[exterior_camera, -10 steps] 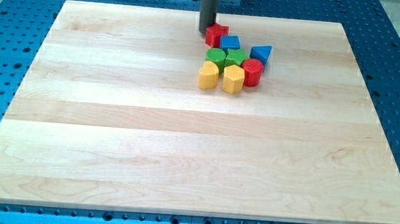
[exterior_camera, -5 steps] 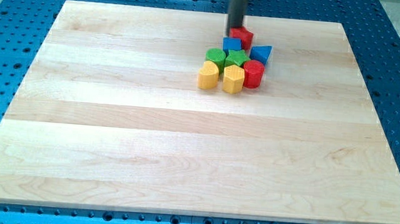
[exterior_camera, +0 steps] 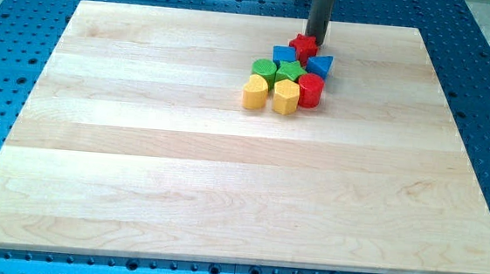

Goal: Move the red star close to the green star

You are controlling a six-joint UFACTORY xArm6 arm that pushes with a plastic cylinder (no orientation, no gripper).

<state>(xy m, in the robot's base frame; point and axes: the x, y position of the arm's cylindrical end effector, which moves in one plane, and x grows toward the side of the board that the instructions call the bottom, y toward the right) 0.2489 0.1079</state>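
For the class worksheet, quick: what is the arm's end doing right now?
No claw: the arm ends in a rod, holding nothing.
My tip sits at the red star, on its upper right side.

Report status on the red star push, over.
My tip at the red star's upper right, touching or nearly. Red star close above the green star, not touching. Blue cube and blue triangle flank the gap.

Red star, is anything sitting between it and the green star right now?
Nothing stands squarely between them. The red star sits just up-right of the green star, flanked by the blue cube and blue triangle. My tip touches its upper right.
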